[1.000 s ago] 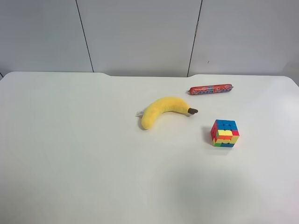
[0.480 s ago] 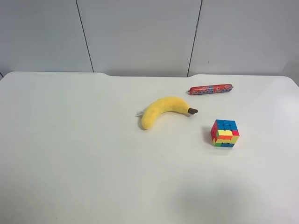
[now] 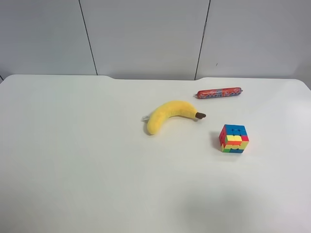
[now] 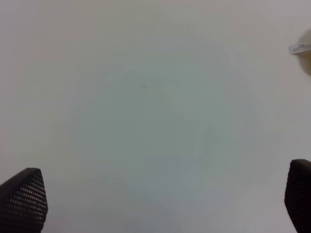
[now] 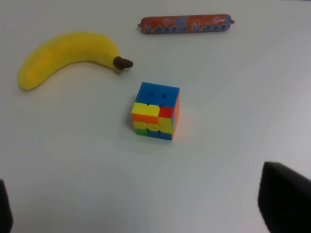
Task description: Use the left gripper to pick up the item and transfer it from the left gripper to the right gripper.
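Observation:
A yellow plush banana (image 3: 170, 114) lies mid-table with a white tag at its blunt end. A red sausage stick (image 3: 219, 92) lies behind it, and a multicoloured puzzle cube (image 3: 233, 138) stands to its right. The right wrist view shows the banana (image 5: 65, 56), the sausage (image 5: 185, 24) and the cube (image 5: 156, 110) ahead of my right gripper (image 5: 146, 213), which is open and empty. My left gripper (image 4: 155, 204) is open and empty over bare table; only the banana's tag (image 4: 300, 47) shows at that view's edge. Neither arm shows in the exterior high view.
The white table (image 3: 73, 145) has a grey panelled wall (image 3: 146, 34) behind its far edge. The three objects sit in the centre-right part of the table.

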`<state>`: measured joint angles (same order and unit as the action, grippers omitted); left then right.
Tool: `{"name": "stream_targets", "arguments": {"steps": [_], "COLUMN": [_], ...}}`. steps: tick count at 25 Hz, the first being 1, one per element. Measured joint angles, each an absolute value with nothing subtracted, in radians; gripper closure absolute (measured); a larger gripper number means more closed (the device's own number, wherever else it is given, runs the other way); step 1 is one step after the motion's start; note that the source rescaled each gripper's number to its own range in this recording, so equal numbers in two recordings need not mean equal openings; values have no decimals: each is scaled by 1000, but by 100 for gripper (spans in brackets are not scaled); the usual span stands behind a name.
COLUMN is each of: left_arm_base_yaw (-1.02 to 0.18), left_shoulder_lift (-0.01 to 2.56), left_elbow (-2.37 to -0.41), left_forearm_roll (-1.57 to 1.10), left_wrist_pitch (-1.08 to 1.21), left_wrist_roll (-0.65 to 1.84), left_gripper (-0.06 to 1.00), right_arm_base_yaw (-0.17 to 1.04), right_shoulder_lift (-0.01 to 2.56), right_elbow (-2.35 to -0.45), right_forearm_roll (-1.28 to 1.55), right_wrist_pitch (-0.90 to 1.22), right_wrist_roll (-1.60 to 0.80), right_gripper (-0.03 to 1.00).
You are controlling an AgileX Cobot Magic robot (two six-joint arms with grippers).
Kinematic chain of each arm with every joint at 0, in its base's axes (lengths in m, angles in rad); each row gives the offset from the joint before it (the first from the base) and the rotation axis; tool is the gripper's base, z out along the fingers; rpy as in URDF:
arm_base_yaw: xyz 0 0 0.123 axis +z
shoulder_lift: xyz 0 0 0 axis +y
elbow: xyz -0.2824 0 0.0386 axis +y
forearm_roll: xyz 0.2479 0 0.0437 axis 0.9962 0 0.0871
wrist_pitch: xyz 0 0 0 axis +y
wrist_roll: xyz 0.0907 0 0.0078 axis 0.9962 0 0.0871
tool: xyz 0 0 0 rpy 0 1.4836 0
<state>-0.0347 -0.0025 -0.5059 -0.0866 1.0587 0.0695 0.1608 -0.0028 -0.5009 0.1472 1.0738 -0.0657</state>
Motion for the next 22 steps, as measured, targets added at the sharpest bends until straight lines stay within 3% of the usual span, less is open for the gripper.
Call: {"name": "stream_targets", "arguments": {"steps": [11,22], "left_arm_base_yaw": [-35,-35], "left_shoulder_lift": [-2,-2], "left_elbow": [-506,-506], "left_forearm_roll": [-87,-87], "left_wrist_pitch": [1059,1059], "left_wrist_roll": [69,69], "left_gripper": [-3,-3], "right_arm_base_yaw": [39,37], "right_shoulder_lift": [-3,-3], "right_elbow": [-501,-501], "right_forearm_roll": [148,140], "right_wrist_pitch": [1073,1073], "right_wrist_roll": [-65,-65], "right_gripper": [-3,-3]}}
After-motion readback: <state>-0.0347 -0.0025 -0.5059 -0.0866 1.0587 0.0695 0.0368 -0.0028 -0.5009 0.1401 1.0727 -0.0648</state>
